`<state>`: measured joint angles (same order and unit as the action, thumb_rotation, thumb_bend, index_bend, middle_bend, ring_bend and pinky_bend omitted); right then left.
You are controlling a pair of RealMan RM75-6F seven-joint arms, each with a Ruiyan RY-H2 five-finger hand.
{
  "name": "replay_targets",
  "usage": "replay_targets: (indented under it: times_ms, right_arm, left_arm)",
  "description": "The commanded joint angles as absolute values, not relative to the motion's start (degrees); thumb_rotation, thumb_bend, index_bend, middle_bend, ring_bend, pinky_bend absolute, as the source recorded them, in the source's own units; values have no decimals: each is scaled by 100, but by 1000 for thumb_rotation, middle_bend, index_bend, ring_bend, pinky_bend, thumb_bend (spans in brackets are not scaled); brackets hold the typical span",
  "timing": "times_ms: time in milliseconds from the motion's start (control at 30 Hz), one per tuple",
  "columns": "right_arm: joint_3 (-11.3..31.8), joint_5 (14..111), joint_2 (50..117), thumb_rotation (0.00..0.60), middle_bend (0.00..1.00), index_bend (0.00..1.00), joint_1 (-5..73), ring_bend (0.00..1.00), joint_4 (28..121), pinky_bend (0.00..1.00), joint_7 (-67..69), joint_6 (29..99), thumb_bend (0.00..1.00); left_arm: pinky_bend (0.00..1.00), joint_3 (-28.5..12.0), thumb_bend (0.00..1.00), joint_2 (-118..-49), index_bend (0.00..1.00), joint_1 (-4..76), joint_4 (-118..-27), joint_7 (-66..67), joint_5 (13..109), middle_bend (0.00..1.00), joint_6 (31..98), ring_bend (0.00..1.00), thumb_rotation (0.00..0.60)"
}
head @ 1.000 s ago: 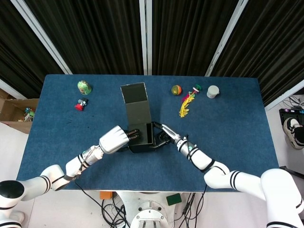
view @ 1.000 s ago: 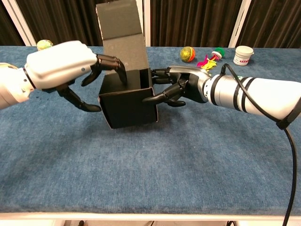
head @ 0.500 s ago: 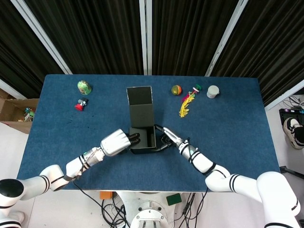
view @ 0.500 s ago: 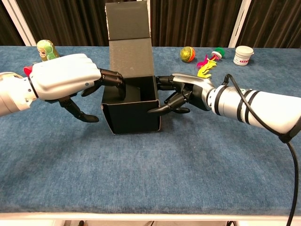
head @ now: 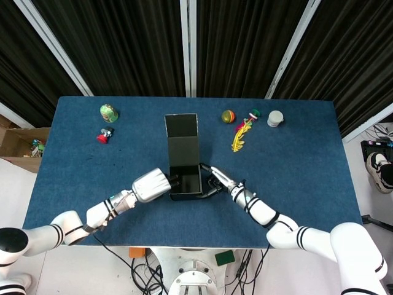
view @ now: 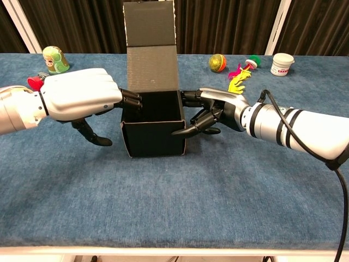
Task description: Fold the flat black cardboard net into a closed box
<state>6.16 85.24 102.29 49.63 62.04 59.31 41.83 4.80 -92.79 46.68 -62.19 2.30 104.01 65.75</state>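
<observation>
1. Chest view, far left: green figurine (view: 55, 59) and small red toy (view: 35, 82) sit on the blue desk (view: 174, 202), well apart from your work. Leave them be.
2. Your left hand (view: 82, 101) is at the box's left wall, fingertips (view: 132, 100) curled over the top edge and reaching just inside. It does not grip that wall; thumb hangs free below, outside.
3. Black cardboard box (view: 154, 128) stands upright mid-desk, four walls formed, top open. Lid flap (view: 151, 46) rises straight up from the back wall, with a crease partway up. Judgement: body is built; closing the lid is what remains.
4. Your right hand (view: 210, 112) presses against the right wall, fingers spread, thumb low on the front corner. It braces rather than encloses; I count it as holding the box.
5. Advice: keep one hand steadying a wall, free the other, and push the lid forward from behind along its crease. Clear your left fingertips from the opening first, or the lid will trap them.
6. Far right: ball (view: 217, 62), feathered toy (view: 238, 73), white cup (view: 282, 64), near the back edge, out of reach of the fold.
</observation>
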Motion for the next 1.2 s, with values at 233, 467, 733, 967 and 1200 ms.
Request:
replay_targets:
  times_ms: [233, 467, 733, 967, 1200]
  right_arm:
    - [591, 8541, 10224, 600, 465, 508, 4972, 820, 6250, 1000, 5905, 4242, 466]
    - [527, 8627, 10197, 600, 462, 497, 4975, 818, 6275, 1000, 5973, 4314, 477]
    - [439, 8787, 10165, 600, 455, 485, 4981, 816, 6264, 1000, 6219, 4487, 477]
    - [430, 8798, 10143, 600, 455, 482, 4967, 816, 6289, 1000, 6254, 4605, 477]
    - [482, 8742, 10042, 600, 444, 477, 4955, 817, 6369, 1000, 6235, 4685, 477]
  left_arm:
    - [990, 523, 123, -9193, 453, 4751, -6312, 549, 10452, 411, 6438, 738, 600]
    - [990, 580, 126, -9197, 580, 4781, -6233, 542, 10578, 490, 6541, 745, 600]
    - [990, 588, 141, -9243, 662, 4788, -6105, 471, 10675, 575, 6745, 756, 600]
    - [990, 552, 134, -9229, 626, 4772, -6063, 434, 10666, 542, 6879, 755, 600]
    - [983, 460, 95, -9102, 431, 4701, -6247, 490, 10585, 371, 7049, 750, 600]
